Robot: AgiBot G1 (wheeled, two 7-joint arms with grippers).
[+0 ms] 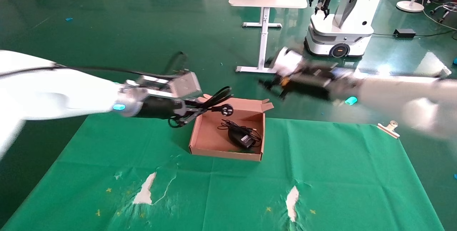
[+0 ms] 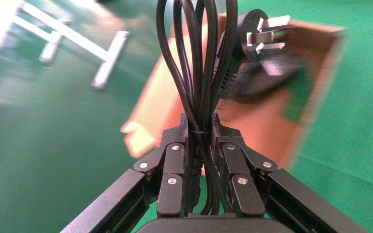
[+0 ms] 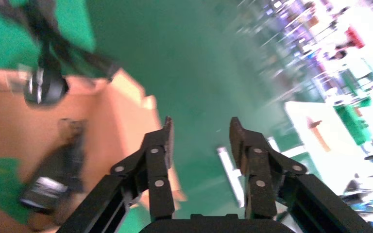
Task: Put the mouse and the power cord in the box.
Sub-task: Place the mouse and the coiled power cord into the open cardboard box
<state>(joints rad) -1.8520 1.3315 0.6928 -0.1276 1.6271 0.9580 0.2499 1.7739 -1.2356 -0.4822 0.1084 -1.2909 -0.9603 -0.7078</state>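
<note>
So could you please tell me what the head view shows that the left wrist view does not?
Only the head view shows the right gripper, held beyond the box's far edge, the mouse lying clearly in the box, and the torn green cloth. Only the left wrist view shows the left gripper's fingers clamped on the bundled cord and the plug's three flat pins. Both show the left gripper holding the cord at the box's left edge.
</note>
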